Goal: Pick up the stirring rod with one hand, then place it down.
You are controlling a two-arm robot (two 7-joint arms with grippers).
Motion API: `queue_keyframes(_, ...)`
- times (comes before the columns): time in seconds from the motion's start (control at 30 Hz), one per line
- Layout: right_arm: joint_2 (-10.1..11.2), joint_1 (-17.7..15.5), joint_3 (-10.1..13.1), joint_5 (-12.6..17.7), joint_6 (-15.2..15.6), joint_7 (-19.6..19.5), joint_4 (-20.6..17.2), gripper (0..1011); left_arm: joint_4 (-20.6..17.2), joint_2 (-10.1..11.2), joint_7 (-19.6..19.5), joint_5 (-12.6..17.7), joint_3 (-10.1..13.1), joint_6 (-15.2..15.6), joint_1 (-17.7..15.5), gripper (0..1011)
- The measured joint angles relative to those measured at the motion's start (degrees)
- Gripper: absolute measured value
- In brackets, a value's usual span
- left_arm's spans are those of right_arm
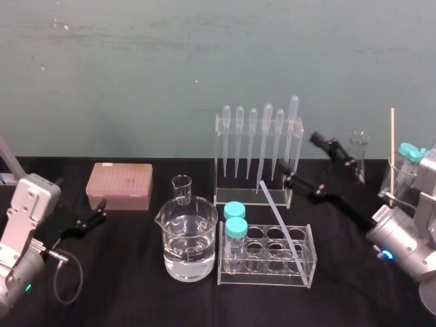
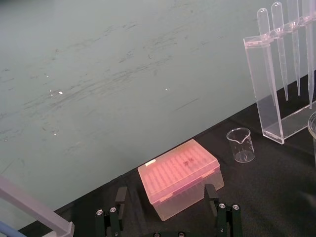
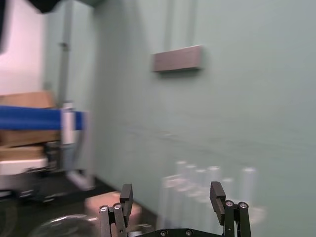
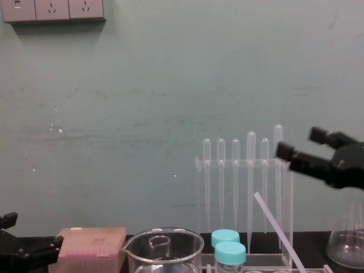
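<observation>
The stirring rod [image 1: 281, 218] is seen leaning in the clear test-tube rack [image 1: 308, 262], which stands in the middle of the black table [image 1: 129, 279], toward its near edge. Its lower end is set in a hole on the rack's right side. Its upper end is tilted up and back toward the pipette stand [image 1: 219, 153], which is placed behind the rack, closer to the table's far edge. The rod is touched by neither gripper.

The right gripper [image 1: 310, 163] is held in the air over the right part of the table, just beside the right end of the pipette stand. In the chest view it is level with the pipette bulbs. Its jaws are spread wide and nothing is gripped between them. Whether a finger touches the stand cannot be told. The rod's upper end is seen below this gripper, apart from it.

The left gripper [image 1: 101, 211] is kept low near the table's left edge, pointed at the pink tip box [image 1: 119, 185] by the far edge. Its jaws are likewise parted and empty, and the box is seen beyond the fingertips.

Two blue-capped tubes [image 1: 236, 229] are seated at the rack's left end. A beaker of water [image 1: 191, 248] is set just beside the rack on its left, with a small empty beaker [image 1: 182, 189] behind it.
</observation>
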Motion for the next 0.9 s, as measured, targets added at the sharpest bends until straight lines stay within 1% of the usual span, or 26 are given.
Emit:
queue_keyframes(0.03,-0.2,-0.8,1.3,-1.2,0.0,-2.9,-0.9,1003,0.0,0.0,0.0,0.0,0.0,0.0,0.0,1000)
queue_keyframes(0.17,-0.4,-2.2,3.4,-3.5,1.9,-8.6,-2.1,1003,0.0,0.0,0.0,0.0,0.0,0.0,0.0,1000)
queue_keyframes(0.2,-0.4,-3.2,4.5,-5.3,4.5,-12.5,-2.7,1003,0.0,0.0,0.0,0.0,0.0,0.0,0.0,1000)
queue_keyframes(0.23,-0.4,-3.2,4.5,-5.3,4.5,-12.5,-2.7,1003,0.0,0.0,0.0,0.0,0.0,0.0,0.0,1000)
queue_keyframes(0.27,-0.3,-3.7,5.0,-6.5,6.9,-14.8,-2.9,1003,0.0,0.0,0.0,0.0,0.0,0.0,0.0,1000)
queue_keyframes(0.37,0.0,-4.4,5.5,-7.4,11.4,-17.1,-2.9,1003,0.0,0.0,0.0,0.0,0.0,0.0,0.0,1000)
queue_keyframes(0.4,0.1,-4.7,5.6,-7.6,14.1,-17.9,-2.9,1003,0.0,0.0,0.0,0.0,0.0,0.0,0.0,1000)
queue_keyframes(0.43,0.2,-4.8,5.6,-7.7,15.5,-18.0,-2.8,1003,0.0,0.0,0.0,0.0,0.0,0.0,0.0,1000)
queue_keyframes(0.47,0.3,-4.9,5.5,-7.9,18.0,-18.2,-2.6,1003,0.0,0.0,0.0,0.0,0.0,0.0,0.0,1000)
queue_keyframes(0.5,0.3,-4.9,5.5,-7.9,18.0,-18.2,-2.6,1003,0.0,0.0,0.0,0.0,0.0,0.0,0.0,1000)
queue_keyframes(0.53,0.4,-5.0,5.4,-8.1,20.1,-18.2,-2.3,1003,0.0,0.0,0.0,0.0,0.0,0.0,0.0,1000)
queue_keyframes(0.57,0.4,-5.0,5.4,-8.1,21.1,-18.2,-2.2,1003,0.0,0.0,0.0,0.0,0.0,0.0,0.0,1000)
queue_keyframes(0.9,0.4,-5.0,5.4,-8.1,20.2,-18.3,-2.2,1003,0.0,0.0,0.0,0.0,0.0,0.0,0.0,1000)
